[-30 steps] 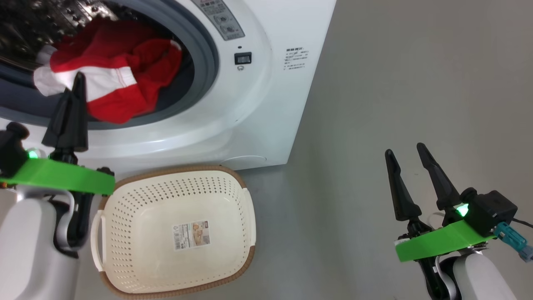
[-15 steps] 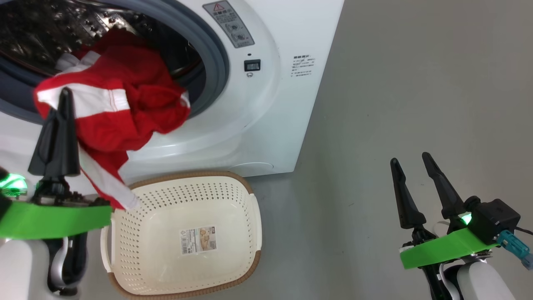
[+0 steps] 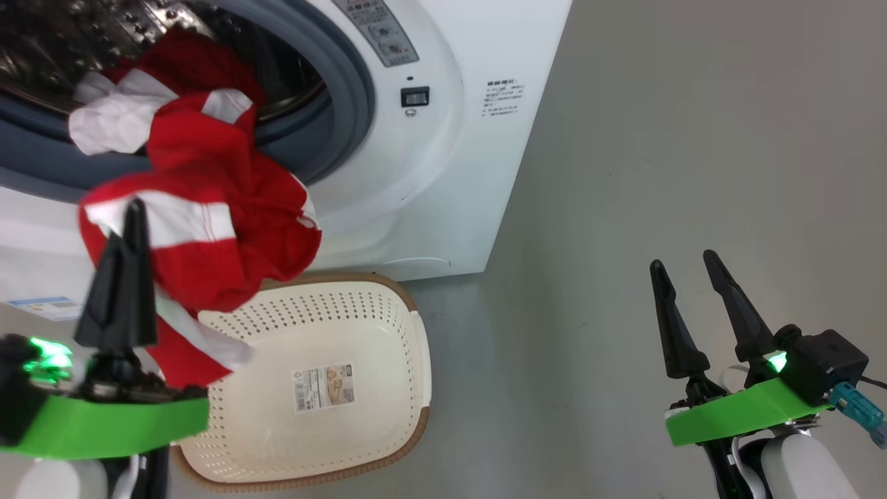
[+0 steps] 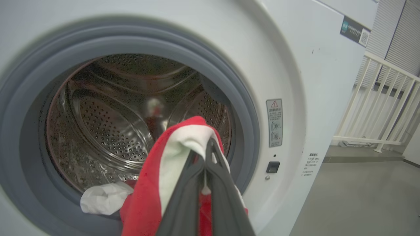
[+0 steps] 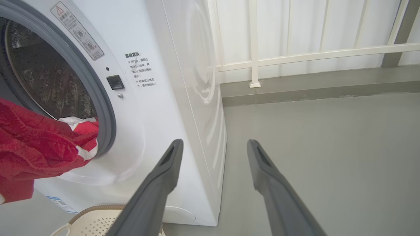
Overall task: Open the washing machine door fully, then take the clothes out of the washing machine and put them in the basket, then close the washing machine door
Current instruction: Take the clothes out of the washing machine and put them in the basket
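Observation:
My left gripper (image 3: pixel 135 211) is shut on a red garment with white panels (image 3: pixel 222 229), one of the clothes, which hangs out of the washing machine (image 3: pixel 443 159) mouth, its lower end over the left rim of the cream basket (image 3: pixel 388 423). In the left wrist view the left gripper (image 4: pixel 210 146) pinches that red and white cloth (image 4: pixel 177 147) before the steel drum (image 4: pixel 108 127). A white cloth piece (image 3: pixel 111 121) and more red fabric lie on the grey gasket (image 3: pixel 350 104). My right gripper (image 3: pixel 682 267) stands open over bare floor, holding nothing. The door is out of view.
The basket stands on the grey floor (image 3: pixel 658 138) just in front of the machine. A white railing (image 5: pixel 295 52) runs behind the machine on the right. In the right wrist view the right gripper (image 5: pixel 213 146) points at the machine's side panel.
My left gripper has drawn the red garment out of the drum, down and toward the basket. The white cloth piece now lies uncovered on the gasket. The right arm has stayed still.

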{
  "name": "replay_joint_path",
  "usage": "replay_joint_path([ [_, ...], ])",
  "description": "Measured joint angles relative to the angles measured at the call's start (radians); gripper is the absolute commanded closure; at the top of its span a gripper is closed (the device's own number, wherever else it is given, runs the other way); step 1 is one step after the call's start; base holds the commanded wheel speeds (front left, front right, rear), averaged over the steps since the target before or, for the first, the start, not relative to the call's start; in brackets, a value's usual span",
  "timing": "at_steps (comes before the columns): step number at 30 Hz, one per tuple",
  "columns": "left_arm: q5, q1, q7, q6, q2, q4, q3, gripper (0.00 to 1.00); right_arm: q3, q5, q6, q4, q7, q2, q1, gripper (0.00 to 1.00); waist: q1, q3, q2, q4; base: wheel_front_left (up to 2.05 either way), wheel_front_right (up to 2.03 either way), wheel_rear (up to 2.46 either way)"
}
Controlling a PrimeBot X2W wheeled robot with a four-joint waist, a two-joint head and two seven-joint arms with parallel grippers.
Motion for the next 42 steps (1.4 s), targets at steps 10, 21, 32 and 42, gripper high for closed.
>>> replay_joint_path([
  [10, -0.005, 0.036, -0.001, -0.020, -0.017, 0.307, -0.053, 1.00, 0.002, 0.001, 0.000, -0.007, 0.000, 0.000, -0.009, 0.00, 0.0000, 0.060, 0.0000, -0.018, 0.00, 0.00, 0.00],
  [21, 0.012, -0.114, -0.006, -0.053, -0.018, 0.706, -0.119, 1.00, 0.008, 0.016, 0.000, -0.018, 0.000, 0.001, -0.053, 0.00, 0.0000, 0.129, 0.0000, -0.042, 0.00, 0.00, 0.00],
  [32, 0.012, -0.271, -0.006, -0.054, -0.003, 0.982, -0.236, 1.00, 0.028, 0.037, 0.000, -0.028, 0.000, 0.001, -0.090, 0.00, 0.0000, 0.207, 0.0000, -0.074, 0.00, 0.00, 0.00],
  [42, -0.044, -0.421, -0.006, -0.054, 0.032, 1.131, -0.317, 1.00, 0.039, 0.040, 0.000, -0.043, 0.000, 0.001, -0.127, 0.00, 0.0000, 0.279, 0.0000, -0.096, 0.00, 0.00, 0.00],
])
